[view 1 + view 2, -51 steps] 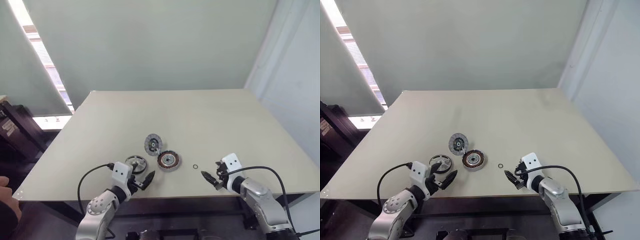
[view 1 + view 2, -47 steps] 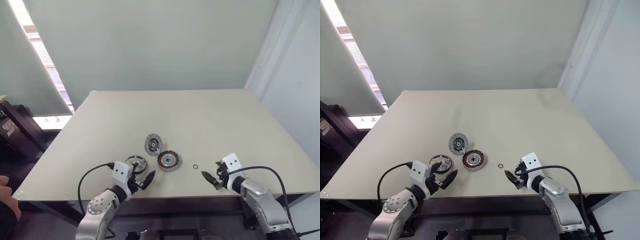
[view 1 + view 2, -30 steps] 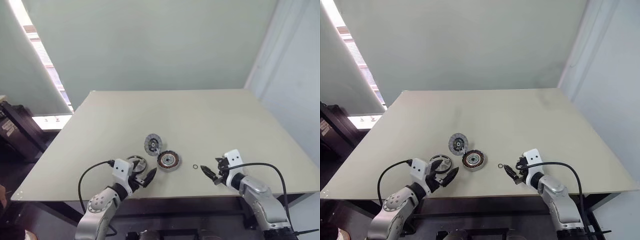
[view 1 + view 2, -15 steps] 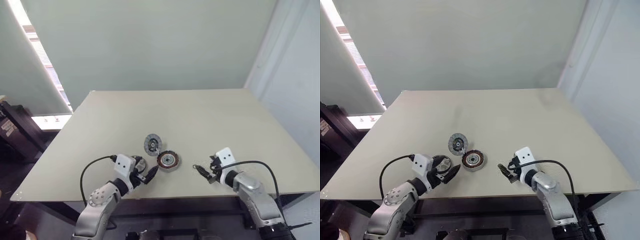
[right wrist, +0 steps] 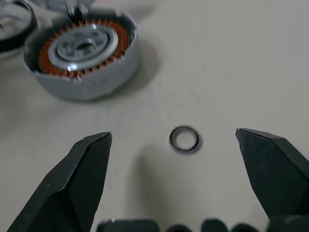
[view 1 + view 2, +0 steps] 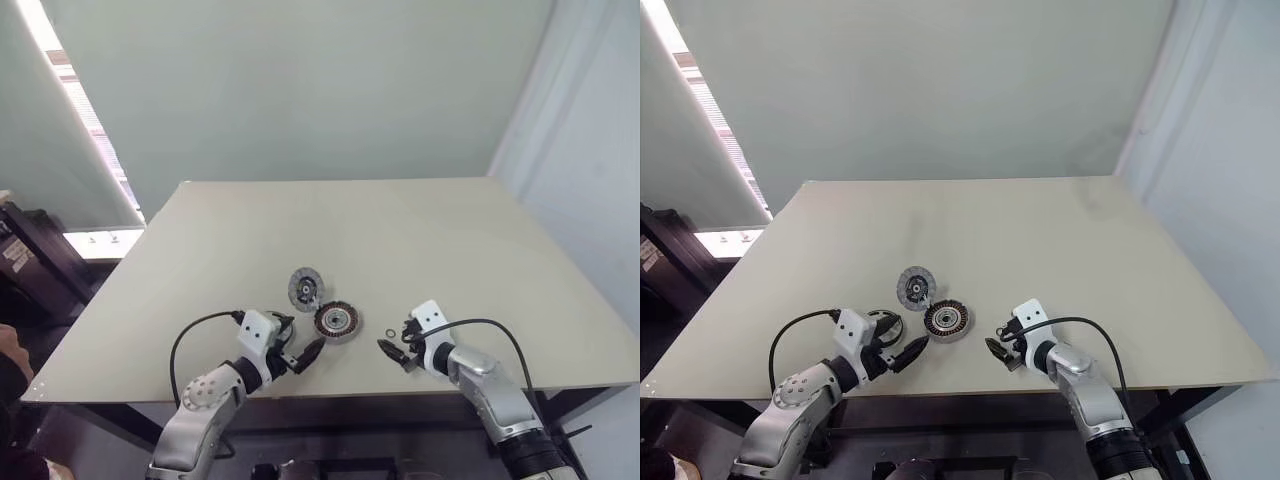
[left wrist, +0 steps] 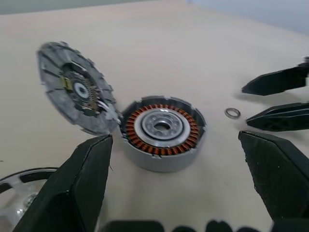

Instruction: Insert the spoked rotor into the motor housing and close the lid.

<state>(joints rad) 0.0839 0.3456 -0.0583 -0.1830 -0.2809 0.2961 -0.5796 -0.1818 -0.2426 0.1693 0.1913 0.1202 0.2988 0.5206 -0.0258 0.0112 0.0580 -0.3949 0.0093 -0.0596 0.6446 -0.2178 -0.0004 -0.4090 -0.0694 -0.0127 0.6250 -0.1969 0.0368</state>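
The motor housing (image 7: pixel 161 129), a round disc with copper windings around a silvery hub, lies near the table's front edge. The grey ribbed lid (image 7: pixel 77 94) stands tilted against its far-left rim. The spoked rotor (image 6: pixel 886 324) lies flat just left of the housing, partly behind my left hand. My left gripper (image 6: pixel 305 352) is open, low over the table, pointing at the housing from the front left. My right gripper (image 6: pixel 388 349) is open to the housing's right, its fingers either side of a tiny loose ring (image 5: pixel 184 139).
The beige table (image 6: pixel 420 250) stretches bare behind the parts, with its front edge close under both hands. A pale wall rises behind it. Dark furniture (image 6: pixel 30 265) stands off the table's left side.
My right gripper has moved left and down toward the tiny ring. My left gripper has turned slightly toward the housing and moved a little to the right. The parts have not moved.
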